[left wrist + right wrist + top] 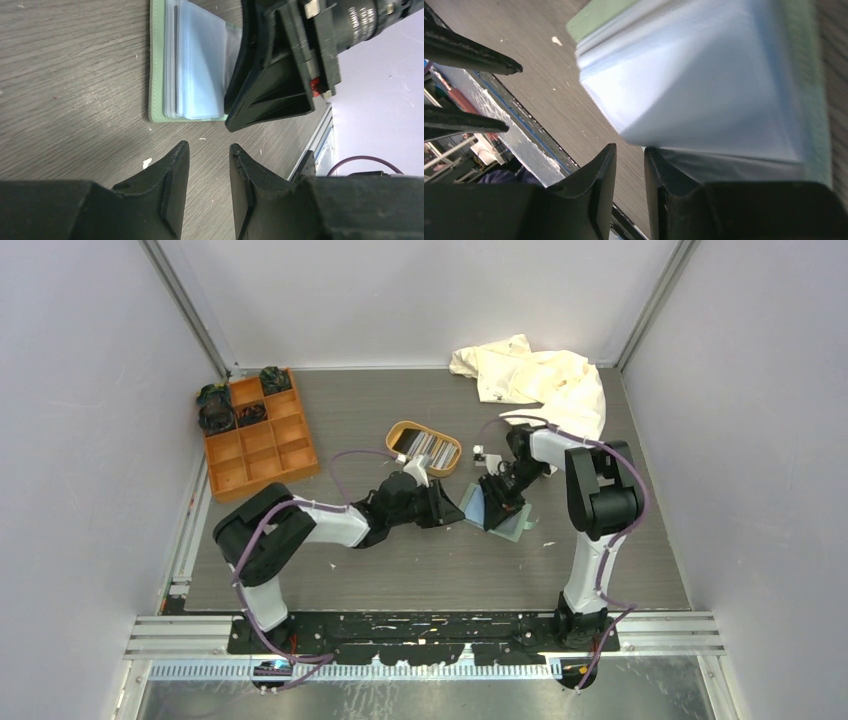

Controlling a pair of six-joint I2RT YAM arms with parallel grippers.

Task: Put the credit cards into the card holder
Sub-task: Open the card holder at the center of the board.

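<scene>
**A:** How will the credit cards (427,449) handle?

**B:** I'd judge them thin, stiff, light and slick. Lying flat they give little purchase, so the place to pinch is across a short edge or a lifted corner. The ones I can make out are stacked in the oval tan tray (391,437), near the left jaws on their far side, and neither pair of jaws touches them.

**A:** And the card holder (157,75)?

**B:** It looks soft, flat and light. I'd expect it to skid on the counter (75,75) or flop shut unless it is pinned while a card goes in. It lies open just ahead of the left jaws and right against the right jaws. The green cover is underneath and the glossy pale-blue leaves are fanned on top. I cannot tell whether those leaves are clear sleeves or hold a blue card.

**A:** What are the left jaws doing?

**B:** They are parted a little with nothing between them and touch nothing. They stand just short of the holder's near edge.

**A:** And the right jaws?

**B:** There is a narrow gap between them, and only the counter shows through it, so nothing is gripped. One black finger (260,100) lies against the holder's glossy leaves from the side. I cannot say whether it is pressing them down or levering them up.

**A:** What is the risk?

**B:** The leaves are slippery and could slide off that finger.
</scene>
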